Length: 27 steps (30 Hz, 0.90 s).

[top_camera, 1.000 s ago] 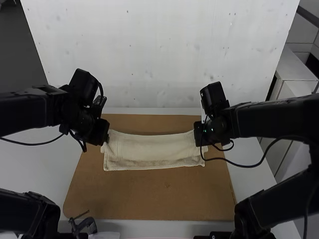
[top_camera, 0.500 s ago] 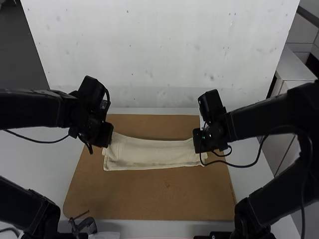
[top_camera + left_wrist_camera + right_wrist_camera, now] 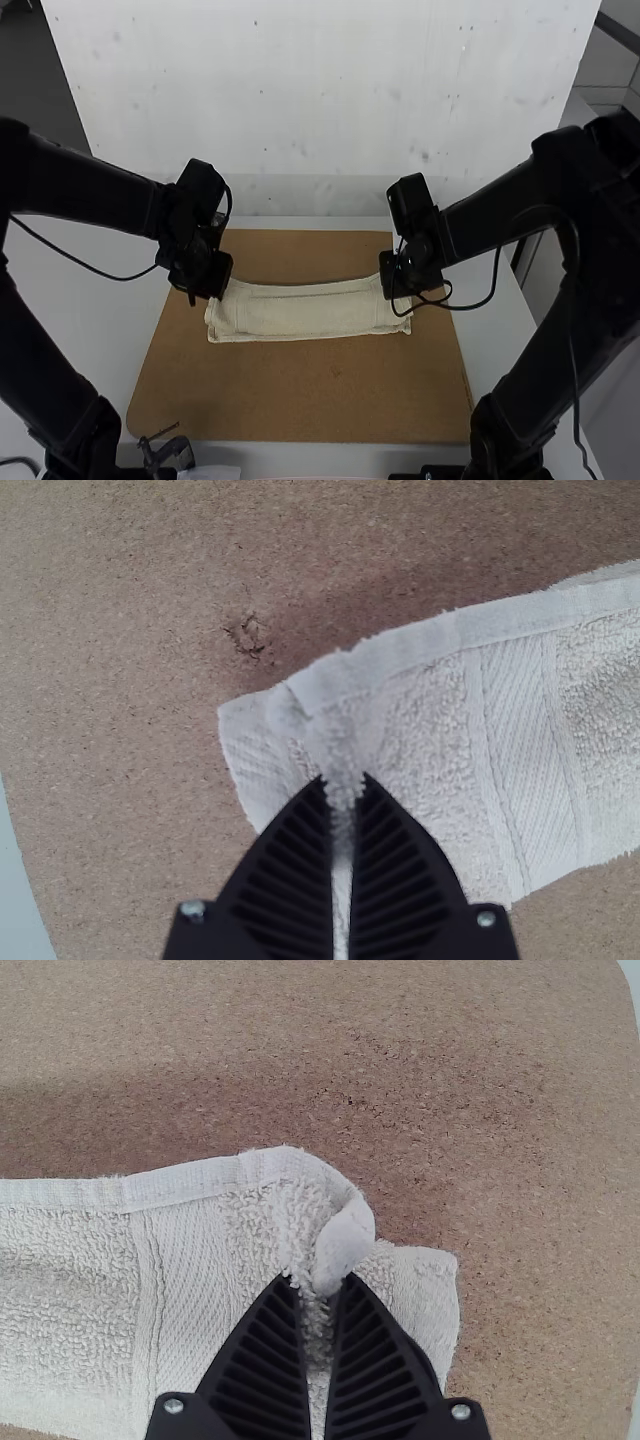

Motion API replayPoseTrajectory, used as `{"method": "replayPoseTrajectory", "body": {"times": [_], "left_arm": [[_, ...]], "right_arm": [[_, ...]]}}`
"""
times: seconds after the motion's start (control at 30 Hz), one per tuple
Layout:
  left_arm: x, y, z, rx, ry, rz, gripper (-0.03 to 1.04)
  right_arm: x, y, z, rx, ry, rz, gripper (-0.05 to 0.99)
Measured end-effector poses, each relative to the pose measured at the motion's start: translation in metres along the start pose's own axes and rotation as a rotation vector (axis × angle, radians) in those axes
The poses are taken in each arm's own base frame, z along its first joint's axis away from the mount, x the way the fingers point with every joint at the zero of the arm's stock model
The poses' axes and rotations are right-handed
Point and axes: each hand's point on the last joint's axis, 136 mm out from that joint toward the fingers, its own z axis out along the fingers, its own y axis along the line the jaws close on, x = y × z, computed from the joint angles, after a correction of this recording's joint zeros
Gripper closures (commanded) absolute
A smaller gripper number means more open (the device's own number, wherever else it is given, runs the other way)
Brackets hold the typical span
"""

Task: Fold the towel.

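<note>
Gripping both ends of the towel (image 3: 310, 312), likely to fold evenly.
Laid in a narrow, layered strip across the far part of the board (image 3: 310, 390) on the desk (image 3: 120, 340); pinched towards the board's left side by the left pincer (image 3: 344, 780) and towards its right by the right pincer (image 3: 320, 1282), both nearly closed on gathered cloth, probably to keep one long edge straight.

Towel (image 3: 310, 312) lies in a long narrow strip, its length L to R, on brown board (image 3: 300, 400), w/ white surface (image 3: 505, 345) beyond. L gripper (image 3: 212, 280) at towel's L end, R gripper (image 3: 394, 280) at its R end. Dark clamp-like tool (image 3: 178, 455) nearer the arms than towel, to its L. Thin cables R + L of towel.
</note>
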Motion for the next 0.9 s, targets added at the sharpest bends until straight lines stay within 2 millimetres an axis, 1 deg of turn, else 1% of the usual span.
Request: {"method": "replayPoseTrajectory", "body": {"times": [0.1,0.13,0.17,0.2,0.23,0.27,0.3,0.33,0.5,0.57,0.73,0.8,0.9], "left_arm": [[-0.001,0.002,0.008,-0.015,0.024,0.0,0.99],[0.0,0.002,0.011,-0.018,0.033,0.001,0.97],[0.001,0.003,0.014,-0.023,0.042,0.002,0.85],[0.002,0.003,0.016,-0.025,0.05,0.003,0.68],[0.003,0.004,0.018,-0.03,0.056,0.001,0.45],[0.003,0.006,0.018,-0.037,0.068,0.002,0.22],[0.004,0.01,0.019,-0.046,0.083,-0.007,0.04],[0.002,0.014,0.018,-0.056,0.093,-0.016,-0.01],[-0.022,0.037,0.009,-0.087,0.044,-0.082,0.0],[-0.03,0.045,-0.001,-0.095,0.007,-0.105,0.0],[-0.054,0.06,-0.039,-0.107,-0.128,-0.151,0.0],[-0.062,0.065,-0.051,-0.108,-0.173,-0.164,0.0],[-0.066,0.07,-0.06,-0.107,-0.201,-0.179,0.0]], "right_arm": [[0.001,0.0,0.004,0.003,0.005,-0.001,0.92],[0.002,0.0,0.005,0.003,0.008,-0.001,0.91],[0.002,0.0,0.006,0.003,0.009,-0.001,0.78],[0.002,0.001,0.007,0.003,0.008,-0.001,0.59],[0.001,0.0,0.008,0.004,0.004,0.007,0.28],[0.0,-0.001,0.008,0.007,-0.001,0.008,0.04],[-0.002,-0.002,0.008,0.009,-0.007,0.014,-0.04],[-0.004,-0.005,0.008,0.014,-0.012,0.024,-0.04],[-0.002,-0.025,0.01,0.049,0.005,0.069,-0.03],[0.003,-0.029,0.009,0.055,0.03,0.079,-0.01],[0.014,-0.026,0.004,0.026,0.092,0.097,0.0],[0.017,-0.023,0.003,0.014,0.115,0.107,0.03],[0.019,-0.021,0.002,0.002,0.132,0.127,0.05]]}}
